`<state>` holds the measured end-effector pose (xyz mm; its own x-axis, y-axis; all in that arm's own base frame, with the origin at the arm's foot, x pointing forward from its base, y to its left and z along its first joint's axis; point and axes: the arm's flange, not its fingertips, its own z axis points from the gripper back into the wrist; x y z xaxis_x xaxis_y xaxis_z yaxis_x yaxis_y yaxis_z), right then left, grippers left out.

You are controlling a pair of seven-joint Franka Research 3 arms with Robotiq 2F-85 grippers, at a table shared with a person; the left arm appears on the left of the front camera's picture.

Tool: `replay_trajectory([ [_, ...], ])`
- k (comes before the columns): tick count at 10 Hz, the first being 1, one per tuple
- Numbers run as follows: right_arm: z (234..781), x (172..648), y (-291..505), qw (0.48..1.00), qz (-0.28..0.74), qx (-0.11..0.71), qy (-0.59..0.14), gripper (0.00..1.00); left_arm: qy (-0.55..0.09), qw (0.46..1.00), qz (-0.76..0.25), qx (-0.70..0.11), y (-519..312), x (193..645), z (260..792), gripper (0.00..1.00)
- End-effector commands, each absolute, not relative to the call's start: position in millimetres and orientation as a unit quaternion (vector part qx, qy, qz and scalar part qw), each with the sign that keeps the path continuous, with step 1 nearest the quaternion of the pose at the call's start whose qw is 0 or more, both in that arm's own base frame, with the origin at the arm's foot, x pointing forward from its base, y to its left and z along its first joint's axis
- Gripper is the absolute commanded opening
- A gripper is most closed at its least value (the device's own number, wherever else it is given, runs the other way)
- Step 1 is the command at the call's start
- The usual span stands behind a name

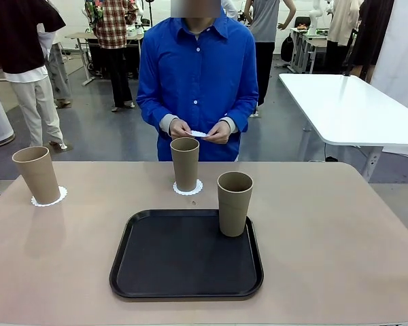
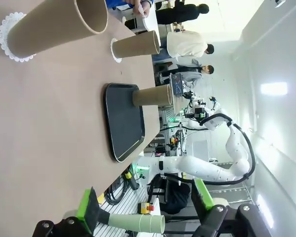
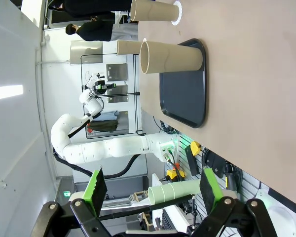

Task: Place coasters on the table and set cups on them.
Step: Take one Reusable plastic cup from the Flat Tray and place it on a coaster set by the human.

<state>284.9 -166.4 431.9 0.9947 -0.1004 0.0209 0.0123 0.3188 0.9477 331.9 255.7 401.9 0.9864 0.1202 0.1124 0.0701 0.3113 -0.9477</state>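
**Listener:** What sits at the left?

**Operator:** My left gripper (image 2: 144,191) has its two green-padded fingers spread wide, holding nothing. Well beyond them, near the left edge of the tabletop (image 1: 340,231), I see a tan cup (image 1: 36,174). It stands upright on a lacy white coaster (image 1: 49,197).

**Listener:** And the middle?

**Operator:** A second cup (image 1: 185,163) stands upright on a second coaster (image 1: 188,188), close to the far edge. Past that edge a person in a blue shirt (image 1: 197,68) holds a third coaster (image 1: 199,133) in both hands (image 1: 219,131), above that cup's rim. A black tray (image 1: 156,258) lies on the tabletop near my own edge.

**Listener:** And to the right?

**Operator:** A third cup (image 1: 234,202) stands upright in the tray's far right corner, its base directly on the tray. My right gripper (image 3: 152,175) also has its fingers wide apart and empty. All three cups are well apart from those fingers. In that wrist's view the tray cup is the nearest one.
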Motion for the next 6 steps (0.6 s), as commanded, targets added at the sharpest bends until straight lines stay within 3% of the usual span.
replay_trajectory([
  [1,432.4,284.2,-165.9,0.808,-0.032,0.587,-0.040,1.00,-0.071,0.815,-0.025,-0.575,249.4,334.9,404.7,1.00],
  [2,432.4,284.2,-165.9,0.808,-0.032,0.587,-0.040,1.00,-0.081,0.806,0.016,-0.587,255.7,331.9,401.9,1.00],
  [6,432.4,284.2,-165.9,0.808,-0.032,0.587,-0.040,1.00,-0.081,0.806,0.016,-0.587,255.7,331.9,401.9,1.00],
])
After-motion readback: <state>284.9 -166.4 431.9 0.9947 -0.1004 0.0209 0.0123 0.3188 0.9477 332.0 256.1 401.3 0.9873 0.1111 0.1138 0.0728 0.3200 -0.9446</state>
